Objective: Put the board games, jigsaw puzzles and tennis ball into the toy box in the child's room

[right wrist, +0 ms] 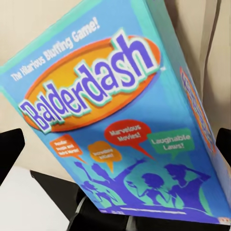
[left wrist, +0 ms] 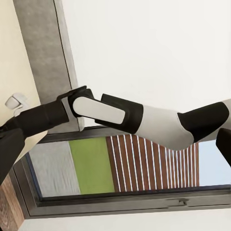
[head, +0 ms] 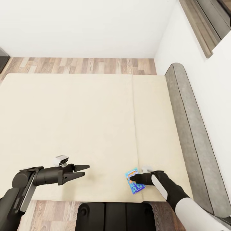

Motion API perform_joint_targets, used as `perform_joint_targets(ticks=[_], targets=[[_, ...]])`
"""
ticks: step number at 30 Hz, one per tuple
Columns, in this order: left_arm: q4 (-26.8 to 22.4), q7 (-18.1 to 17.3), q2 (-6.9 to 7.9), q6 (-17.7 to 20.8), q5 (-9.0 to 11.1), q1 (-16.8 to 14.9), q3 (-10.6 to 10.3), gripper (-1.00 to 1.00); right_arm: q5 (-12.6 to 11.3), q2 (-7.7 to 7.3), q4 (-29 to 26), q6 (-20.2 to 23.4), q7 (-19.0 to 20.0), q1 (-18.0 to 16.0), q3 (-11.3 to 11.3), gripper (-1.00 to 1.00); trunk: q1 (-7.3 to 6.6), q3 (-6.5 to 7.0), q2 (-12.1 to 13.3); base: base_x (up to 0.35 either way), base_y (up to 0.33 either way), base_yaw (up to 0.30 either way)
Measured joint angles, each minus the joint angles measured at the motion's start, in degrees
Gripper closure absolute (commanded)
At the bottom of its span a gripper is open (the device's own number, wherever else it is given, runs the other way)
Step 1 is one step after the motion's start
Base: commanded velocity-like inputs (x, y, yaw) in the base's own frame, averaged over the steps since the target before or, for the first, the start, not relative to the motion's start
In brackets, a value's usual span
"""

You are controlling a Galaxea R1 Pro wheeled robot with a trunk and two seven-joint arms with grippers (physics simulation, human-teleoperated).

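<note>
We're over the cream bed point(head: 80, 128), wood plank floor point(head: 80, 65) beyond. Blue Balderdash box point(head: 134, 181) is held up above the bed near the bed's front edge by the seam point(head: 135, 128), long axis tilted slightly from it. Right gripper point(head: 136, 178) pinches it; left gripper point(head: 85, 170) jaws are spread.

White walls point(head: 80, 25), wood plank floor point(head: 80, 65), grey padded headboard point(head: 195, 134), dark-framed window point(left wrist: 130, 168).

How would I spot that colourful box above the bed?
Find the big cream bed and follow its seam toward the near edge. There the right end effector meets a flat blue board game, the one bright thing above the bed, printed "Balderdash" on an orange oval.
</note>
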Motion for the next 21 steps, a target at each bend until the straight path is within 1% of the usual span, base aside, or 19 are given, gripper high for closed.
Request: perform_joint_targets(ticks=[6,9,12,15,19,21], targets=[[0.01,0.0,0.0,0.0,0.0,0.0,0.01,-1.0,-0.15,0.14,0.0,0.19,-0.01,0.0,-0.02,-1.0,0.0,0.0,0.0,0.0,0.0,0.0],[0.01,0.0,0.0,0.0,0.0,0.0,0.03,-1.0,-0.23,0.46,0.0,0.26,-0.01,0.0,-0.06,-1.0,0.0,0.0,0.0,0.0,0.0,0.0],[0.0,0.0,0.0,0.0,0.0,0.0,0.01,-1.0,-0.23,1.25,0.0,0.4,-0.01,-0.01,-0.04,-1.0,0.0,0.0,0.0,0.0,0.0,0.0],[-0.02,0.0,0.0,0.0,0.0,0.0,0.03,-1.0,-0.12,2.48,0.0,0.91,-0.02,-0.01,-0.02,-1.0,0.0,0.0,0.0,0.0,0.0,0.0],[0.01,0.0,0.05,0.0,0.0,0.0,0.07,-1.0,-0.07,3.38,-0.13,1.31,-0.02,0.0,-0.04,-1.0,0.0,0.0,0.0,0.0,0.0,0.0],[-0.02,0.0,0.07,0.0,0.0,0.0,0.08,-1.0,-0.05,3.56,-0.15,1.38,-0.03,-0.02,-0.05,-1.0,0.0,0.0,0.0,0.0,0.0,0.0]])
